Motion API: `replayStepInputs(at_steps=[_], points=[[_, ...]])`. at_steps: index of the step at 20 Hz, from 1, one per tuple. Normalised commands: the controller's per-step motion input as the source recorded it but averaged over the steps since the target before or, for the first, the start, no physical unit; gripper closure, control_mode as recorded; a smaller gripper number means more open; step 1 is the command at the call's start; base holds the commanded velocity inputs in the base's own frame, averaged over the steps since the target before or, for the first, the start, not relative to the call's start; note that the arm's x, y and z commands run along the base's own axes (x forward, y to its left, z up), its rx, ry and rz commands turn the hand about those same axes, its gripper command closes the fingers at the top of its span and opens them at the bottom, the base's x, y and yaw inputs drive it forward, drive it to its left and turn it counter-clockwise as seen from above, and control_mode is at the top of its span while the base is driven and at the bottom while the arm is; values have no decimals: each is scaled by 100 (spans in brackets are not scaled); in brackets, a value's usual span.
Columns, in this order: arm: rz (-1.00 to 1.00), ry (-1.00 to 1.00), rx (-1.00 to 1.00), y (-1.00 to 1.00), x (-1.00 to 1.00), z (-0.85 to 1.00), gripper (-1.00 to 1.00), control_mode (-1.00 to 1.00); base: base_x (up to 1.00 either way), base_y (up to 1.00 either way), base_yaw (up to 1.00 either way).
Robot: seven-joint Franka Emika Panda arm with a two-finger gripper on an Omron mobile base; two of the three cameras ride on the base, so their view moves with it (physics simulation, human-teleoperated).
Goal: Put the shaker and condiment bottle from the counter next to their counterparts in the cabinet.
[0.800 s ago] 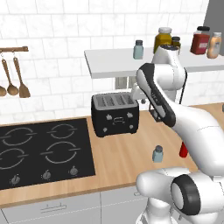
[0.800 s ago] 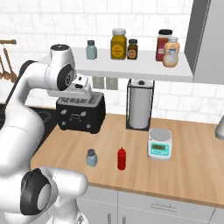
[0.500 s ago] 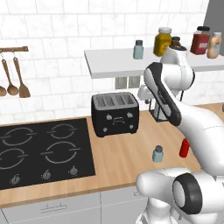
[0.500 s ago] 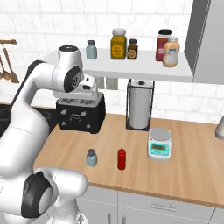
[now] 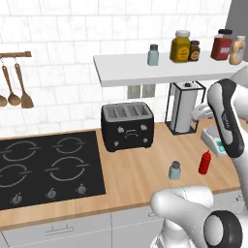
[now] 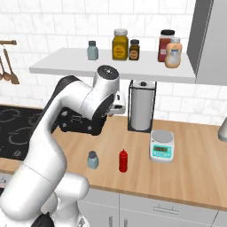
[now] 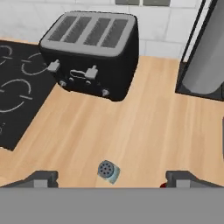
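Near the counter [image 6: 195, 177] edge, shaker [image 6: 92, 160] and condiment bottle [image 6: 123, 161] stand apart.

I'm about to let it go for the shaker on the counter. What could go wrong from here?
The shaker stands close beside the red squeeze bottle, so a tool finger coming down might tip the bottle. The shaker is small between wide-open fingers and may slip or topple. The toaster stands well back.

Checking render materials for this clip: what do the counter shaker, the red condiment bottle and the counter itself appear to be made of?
The shaker looks like pale blue-grey translucent glass or plastic, with a matte dark grey perforated cap, its holes visible in the hand view. The condiment bottle looks like soft, uniformly red squeeze plastic with a pointed nozzle. The counter looks like light-brown wood, going by faint plank lines, in a satin finish.
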Motion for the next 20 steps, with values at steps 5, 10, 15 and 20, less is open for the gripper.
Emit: replayStepInputs(at_steps=[5,10,15,20], points=[[14,-19,6,-85,-20,-64,-100,-100,0,0,0],[22,-32,18,-93,-50,-56,-100,-100,0,0,0],[22,-26,12,-50,-27,-72,-100,-100,0,0,0],[24,-6,0,-6,-2,-60,-100,-100,0,0,0]])
